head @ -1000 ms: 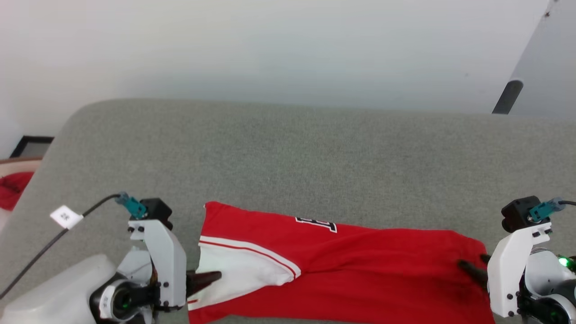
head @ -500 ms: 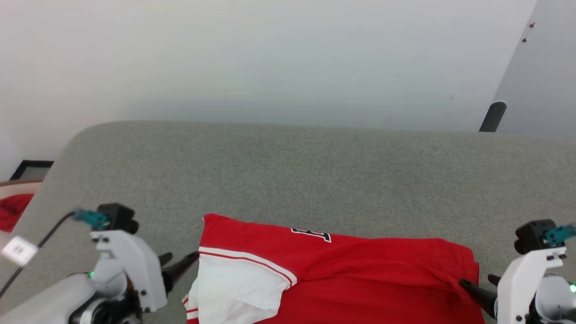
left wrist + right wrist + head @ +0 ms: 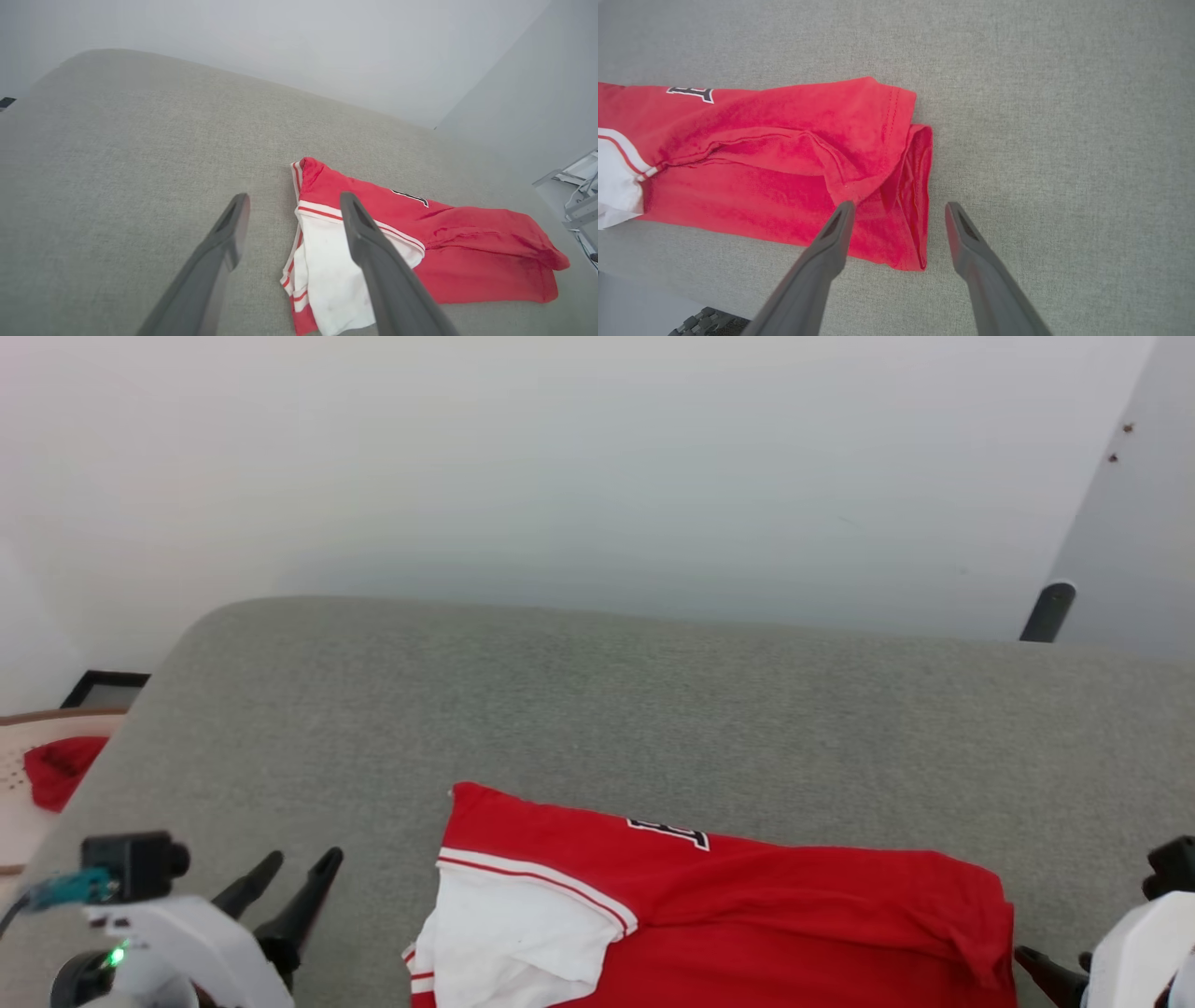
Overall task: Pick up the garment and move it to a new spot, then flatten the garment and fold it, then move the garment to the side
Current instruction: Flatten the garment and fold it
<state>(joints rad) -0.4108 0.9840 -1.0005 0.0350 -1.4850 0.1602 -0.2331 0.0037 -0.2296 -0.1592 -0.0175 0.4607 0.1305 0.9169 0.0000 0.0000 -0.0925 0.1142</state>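
Quick look from my remote seat. Writing first: there's just 1 bit of print, black lettering [image 3: 667,833] with a white outline on the garment [image 3: 747,915]. Most of it is tucked under a fold, so I can't read a word of it. No brand tag that I can make out.

Counts: 1 garment, 2 grippers, and 1 small red cloth [image 3: 61,770] sitting in 1 pale basket [image 3: 17,812] off the left edge of the table.

The garment lies on the grey fabric table [image 3: 597,709] along the near edge, folded into a long band. The white sleeve [image 3: 513,933] with its red-white striped trim [image 3: 292,275] is at my left end, and the red hem is doubled over at my right end.

The left gripper [image 3: 294,197] has its 2 fingers spread wide with nothing between them, and it sits near the sleeve end but apart from it.

The right gripper [image 3: 900,205] has its fingers wide apart too, with nothing pinched. In its wrist view 1 finger overlaps the hem end and the other is over bare table. That finger is above the cloth and doesn't actually touch it.
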